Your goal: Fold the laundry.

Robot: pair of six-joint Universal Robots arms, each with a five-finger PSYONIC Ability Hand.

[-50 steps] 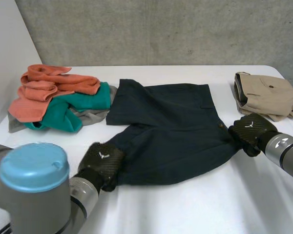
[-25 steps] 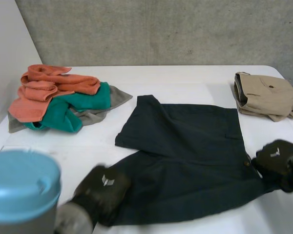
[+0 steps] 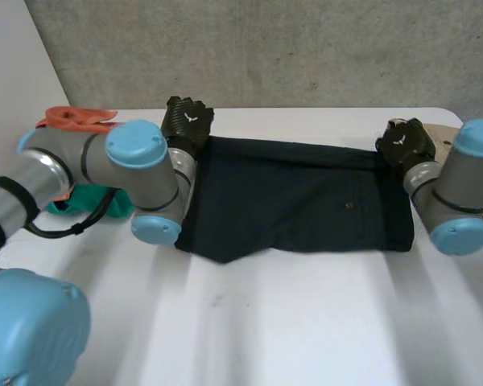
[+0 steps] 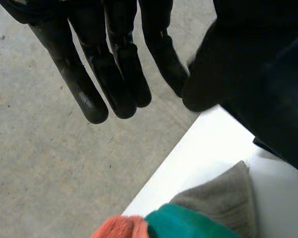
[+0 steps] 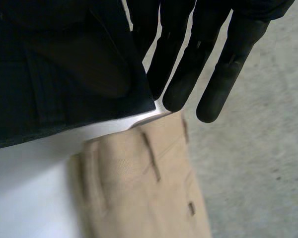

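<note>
Dark navy shorts (image 3: 294,197) lie folded in half across the middle of the white table (image 3: 306,322). My left hand (image 3: 187,121) is at their far left corner, reaching over the table's far edge. In the left wrist view its innermost finger meets the thumb at the navy cloth (image 4: 268,74), pinching it. My right hand (image 3: 404,143) is at the far right corner. In the right wrist view the shorts' corner (image 5: 54,64) overlaps the innermost of its straight fingers (image 5: 208,54), held there.
A pile of orange (image 3: 76,118) and teal (image 3: 80,201) laundry sits at the far left, behind my left arm; its grey, teal and orange edges (image 4: 223,198) lie below my left fingertips. Folded beige trousers (image 5: 139,183) lie just past the right hand, by the far edge.
Both hands carried the shorts' near edge over to the far edge, folding them in half. The arms now stretch across the table, and the fingers have loosened slightly.
</note>
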